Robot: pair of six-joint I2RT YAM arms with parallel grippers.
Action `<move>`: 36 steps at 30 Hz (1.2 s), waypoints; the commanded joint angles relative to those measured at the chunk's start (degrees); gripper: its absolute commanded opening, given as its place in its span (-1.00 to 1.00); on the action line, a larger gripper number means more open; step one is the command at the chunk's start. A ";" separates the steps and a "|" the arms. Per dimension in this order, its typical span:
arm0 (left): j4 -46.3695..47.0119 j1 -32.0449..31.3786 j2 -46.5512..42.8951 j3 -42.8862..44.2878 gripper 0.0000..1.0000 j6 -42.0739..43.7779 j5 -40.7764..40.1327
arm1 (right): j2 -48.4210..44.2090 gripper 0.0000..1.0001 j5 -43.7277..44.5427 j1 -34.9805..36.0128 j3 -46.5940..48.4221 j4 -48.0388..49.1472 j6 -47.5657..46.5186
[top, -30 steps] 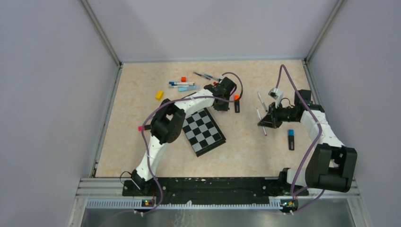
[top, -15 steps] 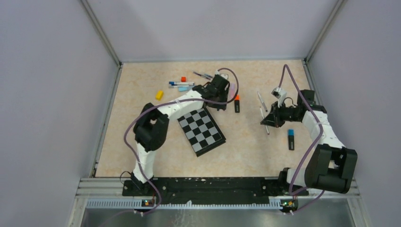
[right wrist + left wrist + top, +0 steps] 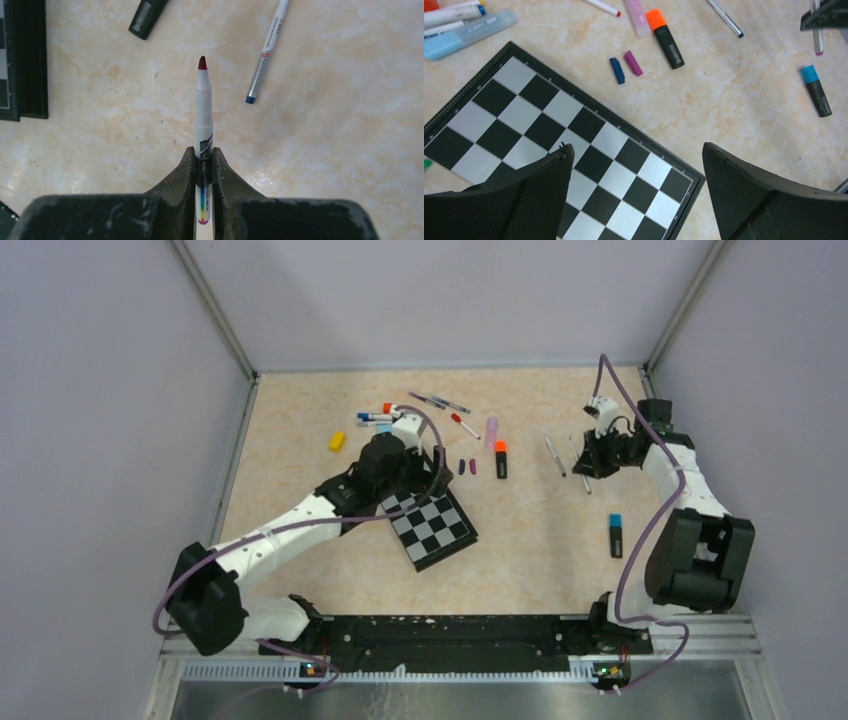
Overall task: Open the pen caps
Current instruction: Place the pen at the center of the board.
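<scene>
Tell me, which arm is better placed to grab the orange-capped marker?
Likely left: the left gripper is open and empty over the checkerboard, near that marker; the right gripper is shut on an uncapped pen.

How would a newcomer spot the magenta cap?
Find the chessboard. Between it and the orange-capped highlighter, two loose caps lie side by side. The magenta cap is the one nearer the highlighter; the blue cap lies on the board's side.

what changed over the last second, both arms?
Left gripper opened wide and pulled back toward its base, now over the chessboard. A blue cap and a magenta cap lie exposed where it had been. Right gripper, shut on the uncapped marker, carried it toward the far right. Unmoved: chessboard, orange highlighter, yellow block.
</scene>
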 commanded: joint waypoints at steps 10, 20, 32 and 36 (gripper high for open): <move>16.38 3.85 -15.33 -18.64 0.97 0.96 4.55 | 22.21 -0.91 6.96 -0.38 21.82 -2.49 3.34; 20.15 4.25 -15.78 -21.00 0.97 2.98 3.74 | 33.67 -0.86 6.92 0.01 30.65 -6.24 6.17; 21.10 4.73 -13.68 -21.41 0.97 2.30 4.56 | 39.35 -0.63 6.89 0.94 34.90 -7.98 7.98; 20.33 4.65 -14.67 -21.40 0.97 2.26 4.55 | 38.65 -0.48 6.16 0.94 34.62 -8.19 8.05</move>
